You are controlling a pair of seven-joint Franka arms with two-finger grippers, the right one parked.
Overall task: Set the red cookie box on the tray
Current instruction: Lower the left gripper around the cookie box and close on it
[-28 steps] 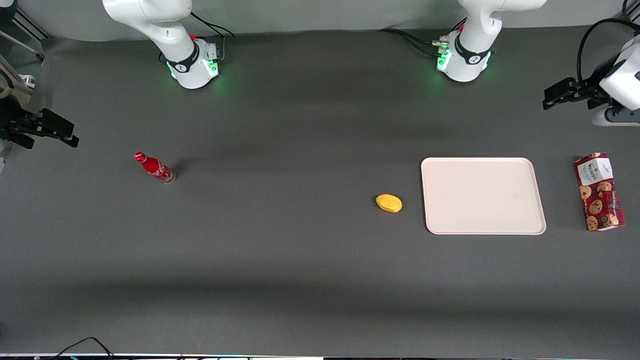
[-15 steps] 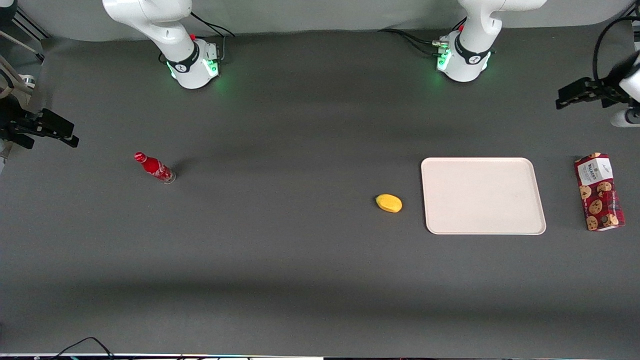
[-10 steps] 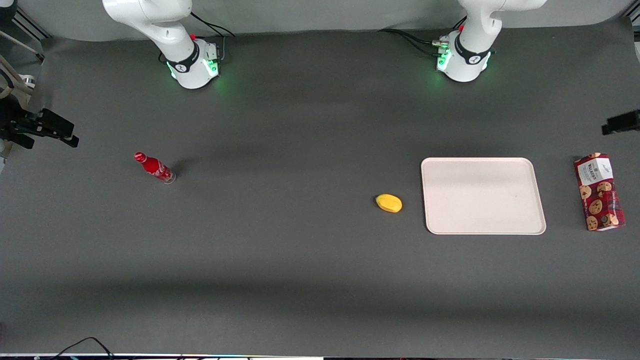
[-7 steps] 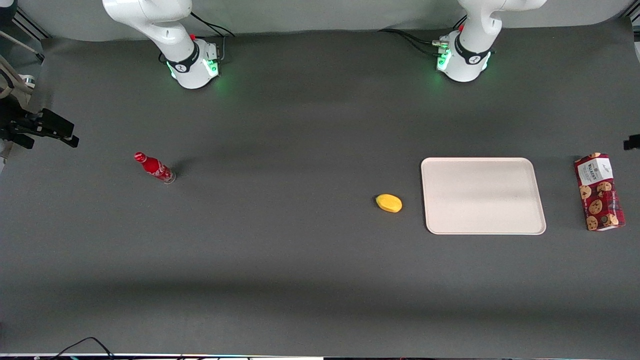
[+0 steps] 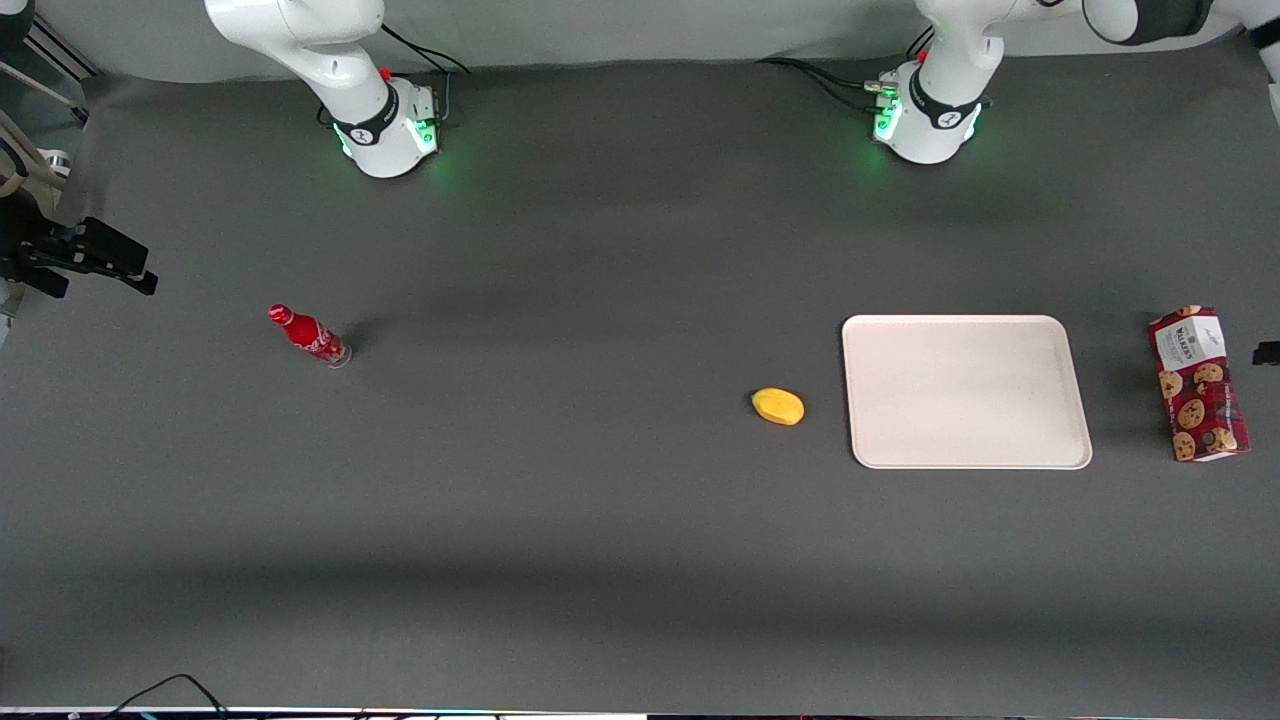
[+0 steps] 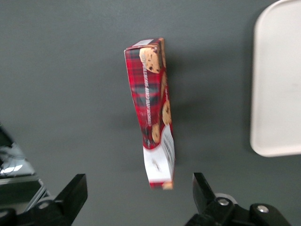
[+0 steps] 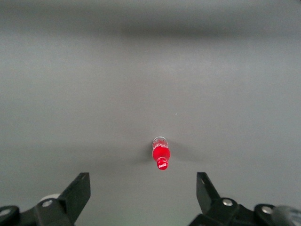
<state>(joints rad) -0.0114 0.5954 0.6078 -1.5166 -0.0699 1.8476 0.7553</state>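
Observation:
The red cookie box (image 5: 1198,383) lies flat on the dark table at the working arm's end, apart from the pale tray (image 5: 965,392) beside it. The tray has nothing on it. In the left wrist view my gripper (image 6: 138,200) is open and empty, hovering above the table just off the white-label end of the box (image 6: 153,108). The tray's edge (image 6: 280,80) also shows there. In the front view only a black tip of the gripper (image 5: 1267,352) shows at the picture's edge, beside the box.
A yellow fruit-like piece (image 5: 778,406) lies beside the tray, toward the parked arm's end. A small red bottle (image 5: 310,336) stands far toward the parked arm's end and also shows in the right wrist view (image 7: 161,153).
My gripper has moved nearer the front camera along the working arm's end of the table, from well farther back to beside the cookie box. The box and tray have not moved.

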